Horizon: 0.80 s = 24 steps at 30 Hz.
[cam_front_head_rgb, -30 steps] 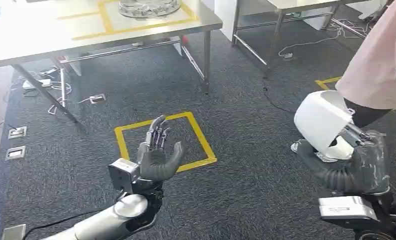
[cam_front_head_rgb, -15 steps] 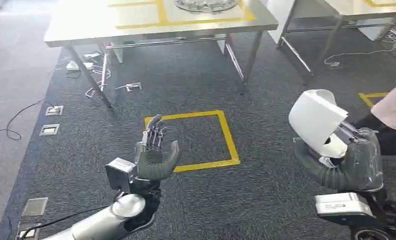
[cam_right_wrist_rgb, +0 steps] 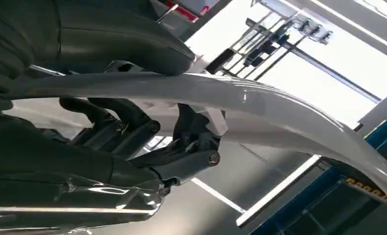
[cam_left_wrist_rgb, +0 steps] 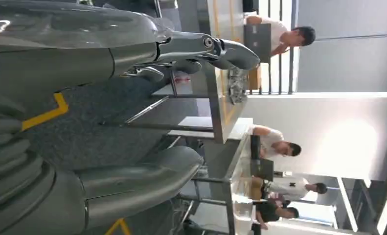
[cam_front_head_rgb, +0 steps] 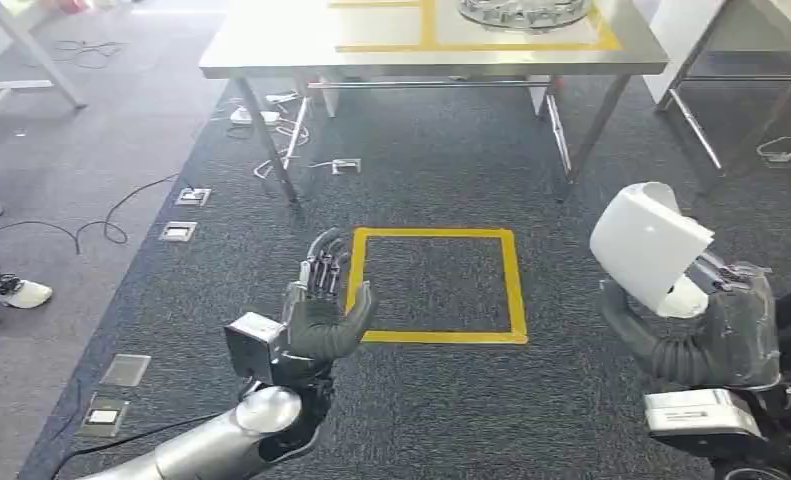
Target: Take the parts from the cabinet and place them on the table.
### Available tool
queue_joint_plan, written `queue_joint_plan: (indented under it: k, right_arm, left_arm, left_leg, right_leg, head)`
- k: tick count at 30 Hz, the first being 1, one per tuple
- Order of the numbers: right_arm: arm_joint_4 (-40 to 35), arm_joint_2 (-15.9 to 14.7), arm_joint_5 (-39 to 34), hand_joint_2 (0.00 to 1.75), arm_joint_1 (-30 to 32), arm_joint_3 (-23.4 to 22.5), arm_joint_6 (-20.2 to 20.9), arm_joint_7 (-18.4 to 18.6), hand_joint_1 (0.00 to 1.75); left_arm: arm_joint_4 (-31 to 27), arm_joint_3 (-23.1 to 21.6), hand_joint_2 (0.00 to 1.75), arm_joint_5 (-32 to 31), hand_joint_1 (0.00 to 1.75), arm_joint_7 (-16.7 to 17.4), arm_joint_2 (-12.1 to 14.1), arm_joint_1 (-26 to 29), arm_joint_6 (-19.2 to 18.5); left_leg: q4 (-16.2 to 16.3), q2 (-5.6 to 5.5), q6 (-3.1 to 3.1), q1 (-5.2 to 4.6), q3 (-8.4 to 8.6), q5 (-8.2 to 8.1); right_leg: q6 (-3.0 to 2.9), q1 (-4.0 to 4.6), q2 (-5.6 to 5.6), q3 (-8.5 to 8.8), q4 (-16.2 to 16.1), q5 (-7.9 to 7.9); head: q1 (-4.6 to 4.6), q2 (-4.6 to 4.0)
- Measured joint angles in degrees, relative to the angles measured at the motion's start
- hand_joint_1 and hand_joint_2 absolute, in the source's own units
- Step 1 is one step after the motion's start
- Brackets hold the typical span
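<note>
My right hand point(cam_front_head_rgb: 711, 325) grips a white curved shell part point(cam_front_head_rgb: 648, 245) and holds it up at the right of the head view. The right wrist view has the same white part point(cam_right_wrist_rgb: 260, 105) arching between thumb and dark fingers point(cam_right_wrist_rgb: 132, 122). My left hand point(cam_front_head_rgb: 321, 305) is raised at lower centre, fingers apart and upright, with nothing in it. Its thumb and fingers point(cam_left_wrist_rgb: 201, 49) stand spread in the left wrist view. Ahead stands the steel table point(cam_front_head_rgb: 271, 45) with yellow tape lines and a round metal part point(cam_front_head_rgb: 521, 12) on it.
A yellow tape square point(cam_front_head_rgb: 436, 285) marks the dark carpet between me and the table. Cables and floor sockets point(cam_front_head_rgb: 179, 232) lie at the left. A person's shoe point(cam_front_head_rgb: 16, 293) is at the far left edge. Another table's legs point(cam_front_head_rgb: 706, 120) stand at the right.
The whole view has swung: the table and yellow square slid rightward across the picture and the person in pink at the right left the frame. Both hands keep their poses.
</note>
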Motion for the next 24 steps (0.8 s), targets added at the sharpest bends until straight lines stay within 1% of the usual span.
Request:
queue_joint_plan:
  k: [1, 2, 3, 4, 5, 6, 7, 8, 9, 10, 11, 12, 13, 14, 16, 19, 21, 23, 24]
  right_arm:
    - [-0.02, 0.00, 0.02, 1.75, -0.02, 0.02, -0.02, -0.07, 1.75]
    - [-0.02, 0.00, 0.02, 1.75, 0.04, 0.02, 0.00, -0.02, 1.75]
    - [-0.02, 0.00, 0.02, 1.75, 0.20, 0.02, 0.04, 0.02, 1.75]
    - [-0.02, 0.00, 0.02, 1.75, 0.28, -0.02, 0.04, 0.09, 1.75]
    - [-0.02, 0.00, 0.11, 1.75, 0.39, 0.00, -0.02, 0.24, 1.75]
    - [-0.02, 0.00, 0.26, 1.75, 0.49, 0.02, -0.11, 0.31, 1.75]
    - [-0.02, 0.00, 0.37, 1.75, 0.58, 0.00, -0.20, 0.59, 1.75]
    - [-0.02, 0.00, 0.48, 1.75, 0.59, -0.09, -0.22, 0.66, 1.75]
    - [-0.06, 0.00, 0.50, 1.75, 0.57, -0.11, -0.28, 0.66, 1.75]
    - [-0.15, 0.00, 0.50, 1.75, 0.55, -0.20, -0.37, 0.65, 1.75]
    - [-0.15, 0.00, 0.50, 1.75, 0.61, -0.22, -0.37, 0.68, 1.75]
    - [-0.17, -0.02, 0.50, 1.75, 0.58, -0.22, -0.37, 0.68, 1.75]
    - [-0.17, -0.02, 0.48, 1.75, 0.75, -0.24, -0.37, 0.72, 1.75]
    - [-0.17, -0.02, 0.48, 1.75, 0.80, -0.24, -0.35, 0.74, 1.75]
    - [-0.22, -0.02, 0.44, 1.75, 0.84, -0.22, -0.35, 0.74, 1.75]
    - [-0.22, -0.02, 0.39, 1.75, 0.84, -0.26, -0.35, 0.77, 1.75]
    - [-0.22, -0.02, 0.39, 1.75, 0.86, -0.26, -0.29, 0.79, 1.75]
    - [-0.22, -0.02, 0.28, 1.75, 0.88, -0.26, 0.07, 1.03, 1.75]
    - [-0.22, -0.02, 0.15, 1.75, 0.93, -0.26, 0.20, 1.09, 1.75]
  left_arm:
    - [0.02, 0.00, 1.75, 0.00, 0.00, 0.00, 0.00, -0.26, 0.00]
    - [0.02, 0.00, 1.75, 0.02, 0.00, 0.04, 0.00, -0.34, 0.00]
    - [0.02, 0.00, 1.75, 0.02, 0.00, 0.04, 0.00, -0.31, 0.00]
    - [0.02, -0.02, 1.75, 0.07, 0.00, 0.07, 0.00, -0.25, 0.00]
    - [0.02, -0.02, 1.75, 0.17, 0.00, 0.07, 0.00, -0.24, 0.00]
    - [0.02, -0.02, 1.75, 0.24, 0.00, 0.07, 0.02, -0.30, 0.00]
    - [0.02, -0.02, 1.75, 0.31, 0.00, 0.07, 0.02, -0.35, 0.02]
    - [0.02, -0.02, 1.75, 0.42, 0.00, 0.07, 0.00, -0.42, 0.11]
    - [0.02, -0.02, 1.75, 0.42, 0.00, 0.07, 0.00, -0.52, 0.11]
    - [0.02, -0.04, 1.75, 0.44, 0.00, 0.09, -0.09, -0.67, 0.09]
    - [0.02, -0.04, 1.75, 0.44, 0.00, 0.04, -0.13, -0.74, 0.13]
    - [0.02, -0.07, 1.75, 0.50, 0.00, 0.07, -0.15, -0.66, 0.13]
    - [0.02, -0.09, 1.75, 0.57, 0.00, 0.07, -0.18, -0.65, 0.15]
    - [0.02, -0.09, 1.75, 0.61, 0.00, 0.07, -0.22, -0.69, 0.17]
    - [0.02, -0.11, 1.75, 0.72, 0.00, 0.07, -0.26, -0.84, 0.26]
    - [0.02, -0.11, 1.75, 0.76, 0.00, 0.07, -0.26, -0.83, 0.52]
    - [0.02, -0.13, 1.75, 0.85, 0.00, 0.07, -0.26, -0.83, 0.52]
    - [0.02, -0.13, 1.75, 1.07, 0.00, 0.22, -0.26, -0.86, 0.52]
    - [0.02, -0.13, 1.75, 1.18, 0.00, 0.28, -0.26, -0.87, 0.52]
  left_leg:
    - [3.73, 1.74, -0.20, 0.14, -1.90, -2.08]
    - [8.78, 2.75, -0.42, 0.28, -4.47, -4.24]
    - [13.40, 3.12, -0.55, 0.43, -6.95, -5.90]
    - [16.65, 3.35, -0.69, 0.51, -8.78, -6.70]
    - [17.04, 3.47, -0.78, 0.62, -9.23, -6.02]
    - [14.45, 3.61, -0.80, 0.72, -8.06, -4.13]
    - [9.14, 3.87, -0.71, 0.79, -5.24, -1.44]
    - [3.46, 4.35, -0.62, 0.87, -2.12, 0.78]
    - [-0.99, 5.27, -0.51, 0.90, 0.45, 1.60]
    - [-1.74, 5.11, -0.21, 0.52, 0.81, 1.23]
    - [-1.69, 4.73, 0.19, 0.51, 0.70, 1.24]
    - [-1.99, 4.68, 0.26, 0.90, 0.83, 1.38]
    - [-1.84, 4.67, 0.03, 0.71, 0.92, 1.21]
    - [-1.85, 4.66, 0.06, 0.56, 0.95, 1.19]
    - [-1.83, 4.66, 0.48, 0.47, 0.96, 1.04]
    - [-1.81, 4.66, 0.81, 0.39, 0.96, 0.94]
    - [-1.78, 4.67, 0.93, 0.32, 0.95, 0.91]
    - [-1.74, 4.67, 1.00, 0.30, 0.94, 0.89]
    - [-1.74, 4.67, 1.01, 0.30, 0.94, 0.89]
  right_leg:
    - [-0.36, 0.05, -0.43, -0.02, 0.00, 0.01]
    - [-0.38, 0.20, -1.12, -0.03, 0.01, -0.01]
    - [-0.47, 0.27, -1.74, -0.07, 0.01, -0.07]
    - [-0.50, 0.27, -2.37, -0.10, 0.03, -0.11]
    - [-0.48, 0.26, -3.08, -0.07, 0.03, -0.15]
    - [-0.43, 0.25, -3.80, 0.02, 0.03, -0.27]
    - [-0.22, 0.23, -4.19, 0.17, 0.04, -0.41]
    - [0.06, 0.22, -4.38, 0.34, 0.06, -0.59]
    - [0.39, 0.32, -4.76, 0.49, 0.13, -0.79]
    - [0.84, 0.77, -4.99, 0.11, 0.29, -1.06]
    - [1.08, 0.75, -5.24, 0.37, 0.15, -1.07]
    - [0.87, 0.83, -5.29, 0.30, 0.55, -1.76]
    - [-0.82, 0.77, -5.24, 0.45, 0.41, -1.51]
    - [-0.95, 0.76, -5.22, 0.54, 0.34, -1.41]
    - [-0.75, 0.73, -5.22, 0.78, -0.10, -1.28]
    - [-0.28, 0.71, -5.22, 0.98, -0.56, -1.02]
    - [0.37, 0.63, -5.22, 1.13, -0.82, -0.88]
    - [1.36, 0.54, -5.20, 1.20, -0.97, -0.87]
    - [1.45, 0.54, -5.20, 1.21, -0.98, -0.87]
  head:
    - [-0.61, 0.00]
    - [-0.83, 0.00]
    - [-0.79, 0.00]
    - [-0.83, 0.00]
    - [-0.98, 0.00]
    - [-1.11, 0.00]
    - [-1.24, 0.00]
    - [-1.31, 0.00]
    - [-1.40, 0.00]
    - [-1.51, 0.00]
    - [-1.14, 0.00]
    - [-0.85, 0.00]
    - [-0.79, 0.00]
    - [-0.61, 0.00]
    - [-0.57, 0.00]
    - [-0.46, 0.00]
    - [-0.46, 0.00]
    - [-0.48, 0.00]
    - [-0.48, 0.00]
